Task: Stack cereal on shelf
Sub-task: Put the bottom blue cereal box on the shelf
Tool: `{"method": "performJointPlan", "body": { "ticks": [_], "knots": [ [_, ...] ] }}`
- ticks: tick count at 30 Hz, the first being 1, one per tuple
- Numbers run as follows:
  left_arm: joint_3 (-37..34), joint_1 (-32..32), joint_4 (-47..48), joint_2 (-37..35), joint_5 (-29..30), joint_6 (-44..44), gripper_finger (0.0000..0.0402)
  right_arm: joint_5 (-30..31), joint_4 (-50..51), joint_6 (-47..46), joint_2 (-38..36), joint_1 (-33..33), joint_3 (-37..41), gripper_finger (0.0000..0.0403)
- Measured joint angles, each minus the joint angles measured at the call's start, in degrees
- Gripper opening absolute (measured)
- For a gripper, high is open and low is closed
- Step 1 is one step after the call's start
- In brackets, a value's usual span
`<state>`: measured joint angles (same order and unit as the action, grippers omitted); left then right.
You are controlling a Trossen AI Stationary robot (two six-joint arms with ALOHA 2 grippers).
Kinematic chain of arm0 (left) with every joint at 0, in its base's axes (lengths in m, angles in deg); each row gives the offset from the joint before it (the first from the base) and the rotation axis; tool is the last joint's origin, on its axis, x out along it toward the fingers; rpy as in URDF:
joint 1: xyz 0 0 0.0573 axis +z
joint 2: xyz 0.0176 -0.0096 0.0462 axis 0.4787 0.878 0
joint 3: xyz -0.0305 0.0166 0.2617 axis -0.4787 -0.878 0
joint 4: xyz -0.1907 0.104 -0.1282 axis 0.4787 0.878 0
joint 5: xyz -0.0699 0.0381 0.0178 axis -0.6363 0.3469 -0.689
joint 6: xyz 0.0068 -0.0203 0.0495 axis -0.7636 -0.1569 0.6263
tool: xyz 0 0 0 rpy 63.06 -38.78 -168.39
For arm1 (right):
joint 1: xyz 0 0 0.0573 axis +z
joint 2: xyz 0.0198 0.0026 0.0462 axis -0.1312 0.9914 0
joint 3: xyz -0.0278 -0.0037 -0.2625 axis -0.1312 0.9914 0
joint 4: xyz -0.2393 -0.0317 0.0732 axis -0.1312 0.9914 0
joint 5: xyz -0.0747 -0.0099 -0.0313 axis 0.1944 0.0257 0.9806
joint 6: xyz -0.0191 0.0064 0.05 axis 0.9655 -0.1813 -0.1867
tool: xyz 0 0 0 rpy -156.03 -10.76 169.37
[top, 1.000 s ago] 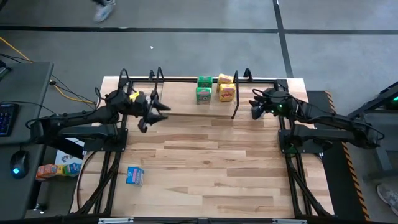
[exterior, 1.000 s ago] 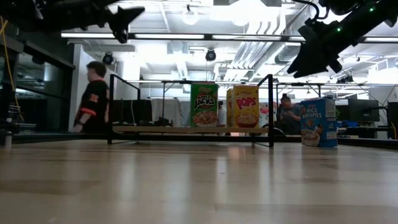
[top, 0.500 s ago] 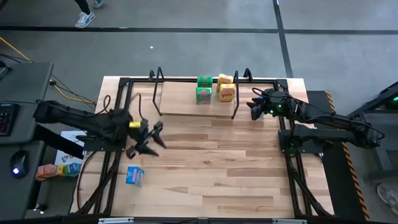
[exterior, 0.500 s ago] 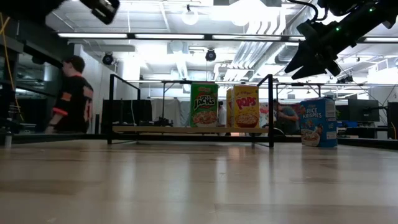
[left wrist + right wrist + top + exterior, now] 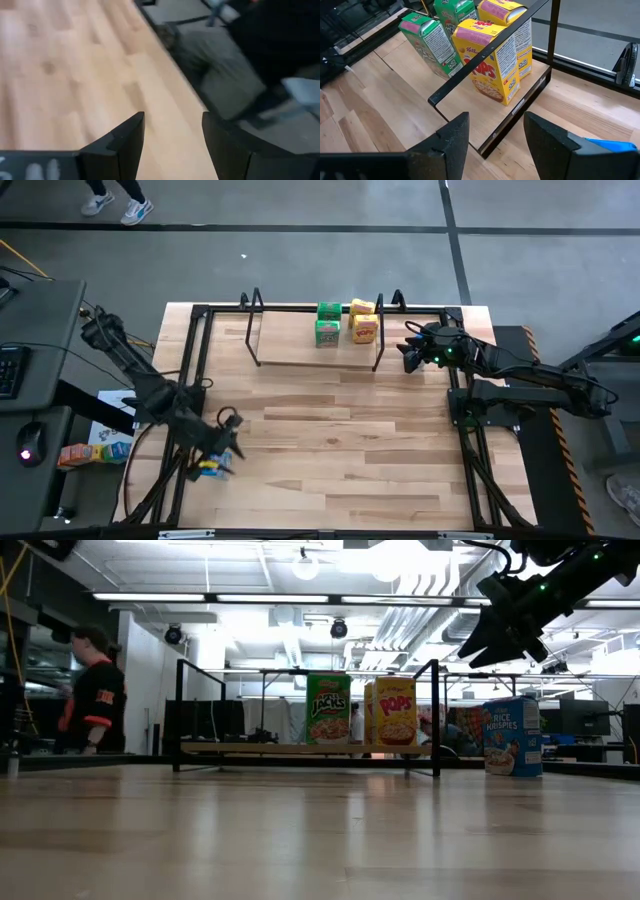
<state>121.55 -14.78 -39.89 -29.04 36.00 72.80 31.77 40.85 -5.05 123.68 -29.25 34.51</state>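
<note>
The shelf [image 5: 300, 350] stands along the table's far edge, with two green cereal boxes [image 5: 327, 323] and two yellow boxes [image 5: 364, 322] upright on its plank [image 5: 485, 117]. My left gripper [image 5: 218, 452] is open above a blue box [image 5: 207, 471] near the table's near left corner. It covers most of that box, which does not show in the left wrist view. My right gripper [image 5: 408, 352] hovers open at the shelf's right end. Below it a second blue box [image 5: 513, 735] stands on its base on the table.
Black wire hoop uprights [image 5: 470, 65] close the shelf's ends. The plank's left half [image 5: 285, 345] is bare. A black frame [image 5: 190, 380] runs along the table's sides. Bare tabletop [image 5: 340, 440] fills the middle. A person [image 5: 95, 700] walks in the room beyond.
My left arm has swung from beside the shelf's left end toward the table's near left corner and come down over the blue box there. The person in the room behind has walked on.
</note>
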Motion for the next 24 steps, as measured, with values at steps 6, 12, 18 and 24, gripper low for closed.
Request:
{"method": "performJointPlan", "body": {
  "ticks": [6,12,18,24],
  "knots": [
    [1.1,-5.7,3.8,0.7,-8.3,-7.1,0.0188,0.0,0.0,0.0,0.0,0.0,0.0,0.0181],
    [1.2,-10.3,9.6,0.4,-5.5,-15.8,0.0188,0.0,0.0,-1.1,0.0,0.0,0.0,0.0181],
    [1.2,-12.1,7.1,0.6,3.9,-38.3,0.0188,0.0,0.1,-1.6,0.0,0.0,0.0,0.0181],
    [1.2,-12.3,0.3,0.5,-2.8,-62.5,0.0188,0.0,0.1,-1.6,0.0,0.0,0.0,0.0181]
  ]
}}
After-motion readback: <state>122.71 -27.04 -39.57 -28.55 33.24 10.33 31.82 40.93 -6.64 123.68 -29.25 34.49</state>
